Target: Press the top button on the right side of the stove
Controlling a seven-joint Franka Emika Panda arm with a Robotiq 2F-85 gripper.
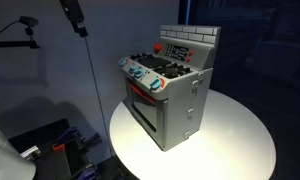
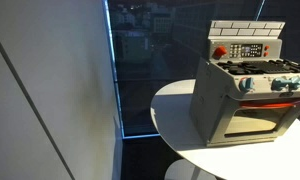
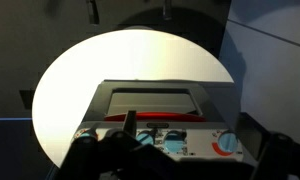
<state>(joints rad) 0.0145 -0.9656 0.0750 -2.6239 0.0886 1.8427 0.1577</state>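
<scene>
Toy stove, grey, teal-and-red knobs, stands mid-desk, oven door facing 7 o'clock. Jaws: dark blur at 6 o'clock of the wrist view; spread wide open.

Stove stands on a round table, seen in both exterior views. Back wall rises along the rear of the stove top and carries the control panel. Burners lie directly before the panel. Knobs run along the front edge, above the oven door. Bare table lies right of the stove in an exterior view. In the wrist view the stove sits low, with the table extending beyond it above and to the left.
</scene>
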